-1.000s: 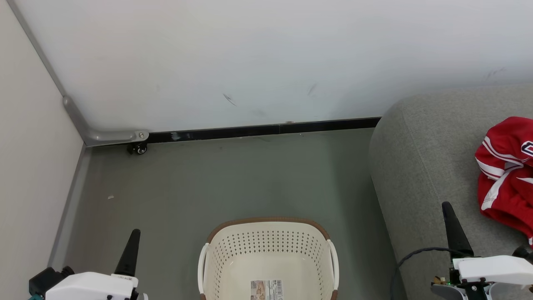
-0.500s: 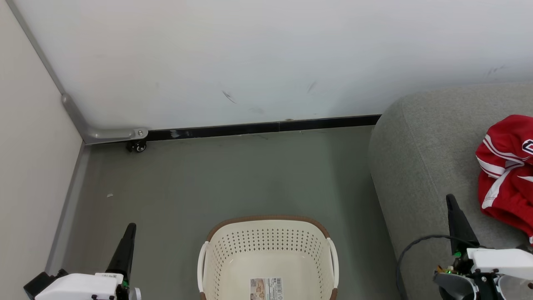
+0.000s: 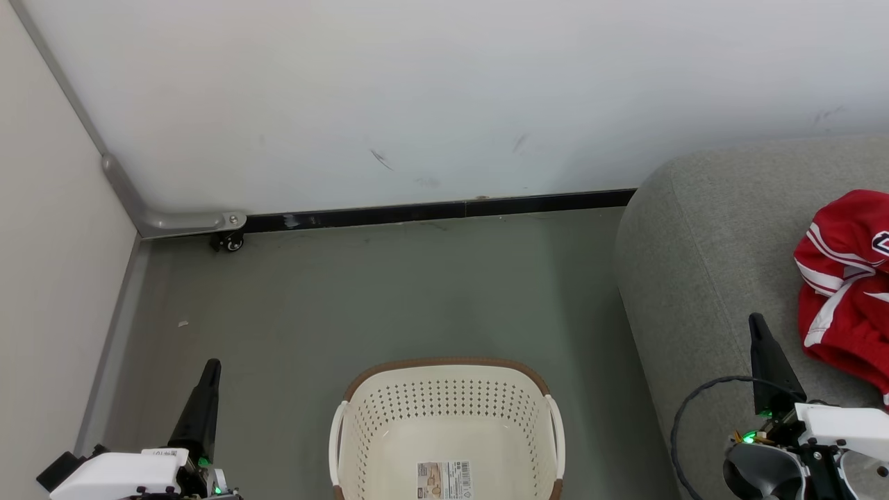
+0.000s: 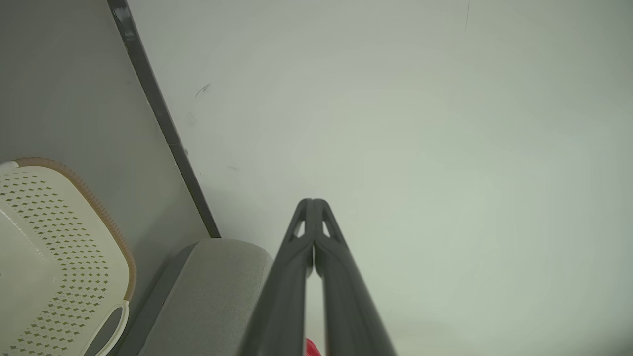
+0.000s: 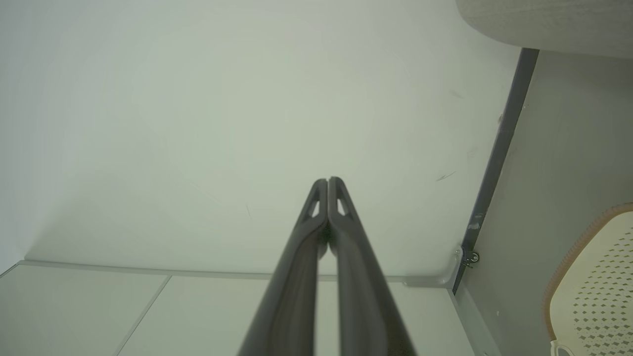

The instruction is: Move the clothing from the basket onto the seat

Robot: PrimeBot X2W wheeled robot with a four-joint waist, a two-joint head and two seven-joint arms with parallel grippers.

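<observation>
While left hand [image 3: 212, 367] drifts outward, right hand [image 3: 757, 322] likewise

A scuffed white wall [image 3: 444, 90] meets the grey floor [image 3: 389, 292] along a black skirting strip [image 3: 437, 210]. In the floor's far left corner a small caster [image 3: 229, 243] sits under a metal bracket [image 3: 173, 224].
</observation>
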